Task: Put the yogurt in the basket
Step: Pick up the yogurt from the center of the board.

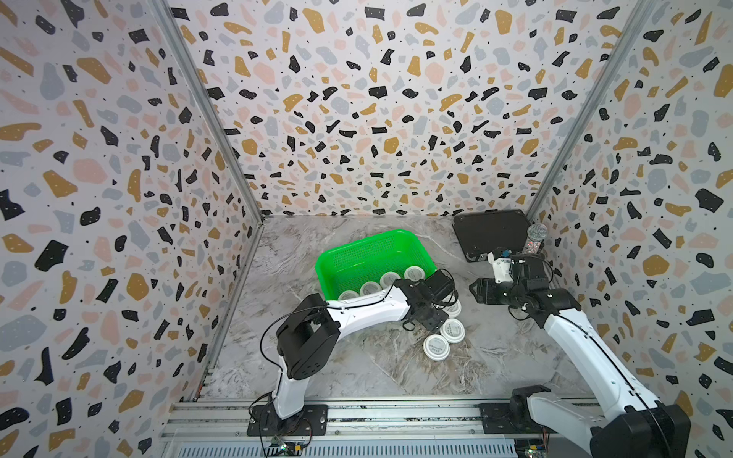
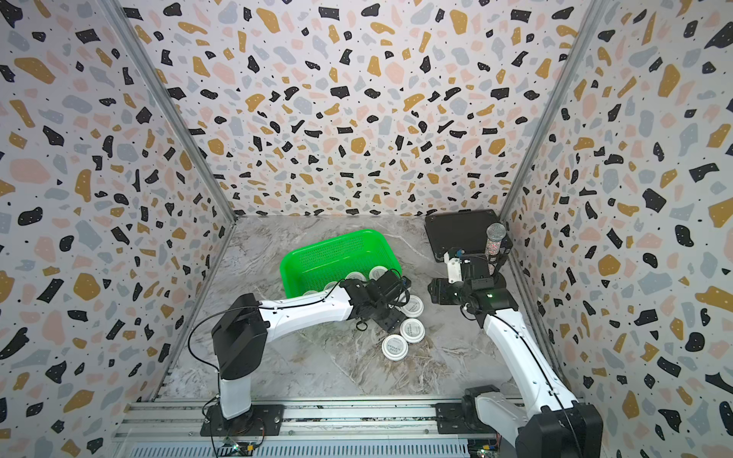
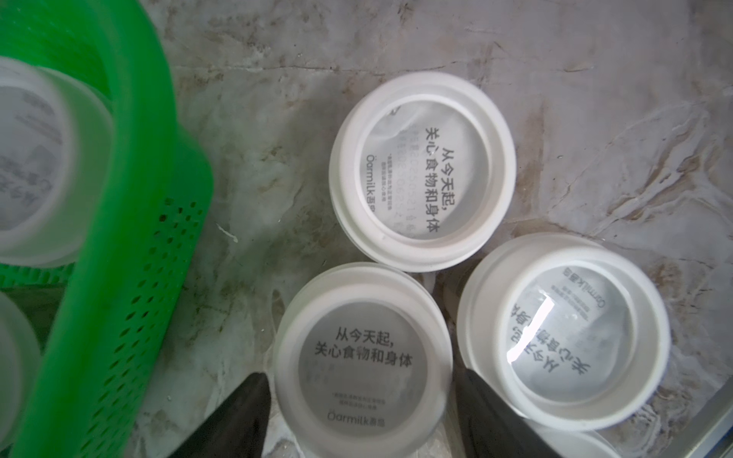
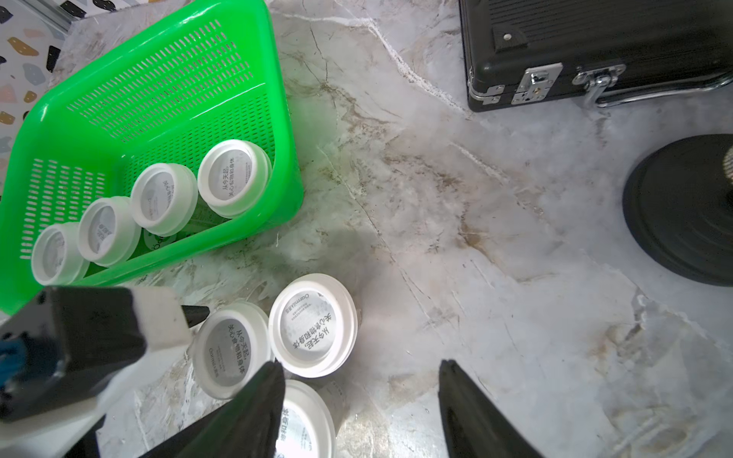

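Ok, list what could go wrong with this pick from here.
1. The left gripper flanks one yogurt cup, a finger squeezed beside the neighbouring cup; closing or lifting may drag or tip that one.
2. The green basket already has four cups lining one wall, so a drop there could land on a lid.
3. The right gripper hangs open beside the same cluster; the arms might collide.

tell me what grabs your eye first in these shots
The green basket in the middle of the table stands out most, with four white-lidded yogurt cups in a row along one wall inside it. Right beside it, loose cups cluster on the marble, and the left end effector has a finger on either side of one of them.
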`<action>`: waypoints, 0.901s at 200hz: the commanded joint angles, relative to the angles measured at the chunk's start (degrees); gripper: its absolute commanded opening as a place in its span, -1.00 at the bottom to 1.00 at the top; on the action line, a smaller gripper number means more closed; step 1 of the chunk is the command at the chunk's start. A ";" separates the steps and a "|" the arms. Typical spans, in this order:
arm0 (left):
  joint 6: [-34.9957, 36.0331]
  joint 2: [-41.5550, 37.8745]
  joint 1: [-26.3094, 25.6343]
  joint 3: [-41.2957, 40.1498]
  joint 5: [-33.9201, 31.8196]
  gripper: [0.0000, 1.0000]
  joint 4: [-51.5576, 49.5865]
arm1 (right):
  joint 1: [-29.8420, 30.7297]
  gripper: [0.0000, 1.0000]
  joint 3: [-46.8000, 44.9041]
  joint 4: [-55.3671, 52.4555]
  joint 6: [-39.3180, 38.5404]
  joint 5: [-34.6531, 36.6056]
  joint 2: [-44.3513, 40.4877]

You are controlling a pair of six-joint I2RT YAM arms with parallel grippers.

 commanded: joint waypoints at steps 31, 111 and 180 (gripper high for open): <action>1.11 0.94 -0.43 1.64 -1.40 0.54 -0.81 | -0.27 0.33 -0.46 -0.37 -0.49 -0.68 -1.31; 1.38 0.68 -0.74 1.82 -2.01 0.35 -0.89 | -0.33 0.33 -0.65 -0.37 -0.39 -0.74 -1.16; 1.20 -8.56 -0.62 -1.76 -2.87 0.37 2.13 | -0.35 0.34 -0.45 -0.31 -0.58 -0.68 -0.94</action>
